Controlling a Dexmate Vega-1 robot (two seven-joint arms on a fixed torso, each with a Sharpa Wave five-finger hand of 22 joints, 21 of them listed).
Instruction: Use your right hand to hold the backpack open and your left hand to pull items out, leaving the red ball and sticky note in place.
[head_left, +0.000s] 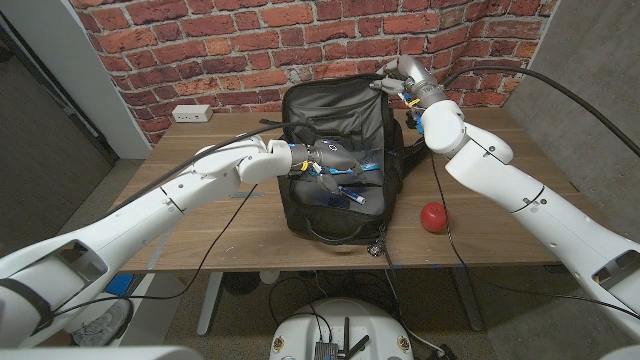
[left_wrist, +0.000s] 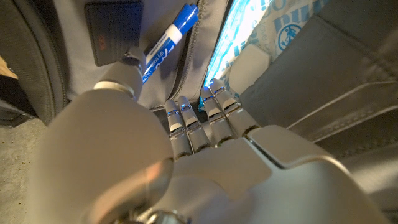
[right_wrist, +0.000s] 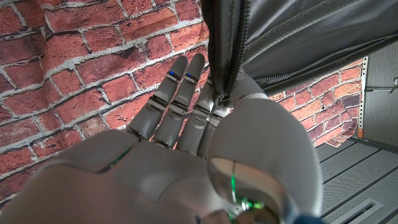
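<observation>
Right, my left robot hand (head_left: 335, 157) is down inside the backpack (head_left: 340, 120), fingers (left_wrist: 186, 127) pressed side by side and reaching into the main compartment; I can't tell from the wrist view whether anything is pinched yet. Just past those fingertips lies a blue marker (left_wrist: 166, 40), slanted against the grey lining, with a small black card holder (left_wrist: 113, 32) beside it and a blue-printed plastic packet (left_wrist: 261, 37) on the other side of the fingers. I judge the marker the nearest thing to pull.

My right robot hand (head_left: 400, 75) is up at the bag's top far corner, and the right wrist view shows the thumb and fingers (right_wrist: 186, 93) pinching the zippered edge (right_wrist: 219, 56) of the flap. That grip keeps the flap lifted so the mouth stays wide for the reaching arm; let go and I expect it would flop over the opening.

Further out, the red ball (head_left: 433, 216) sits on the surface (head_left: 200, 230), well apart from the left robot hand and below the right forearm, outside the bag. I can't make out the sticky note.
</observation>
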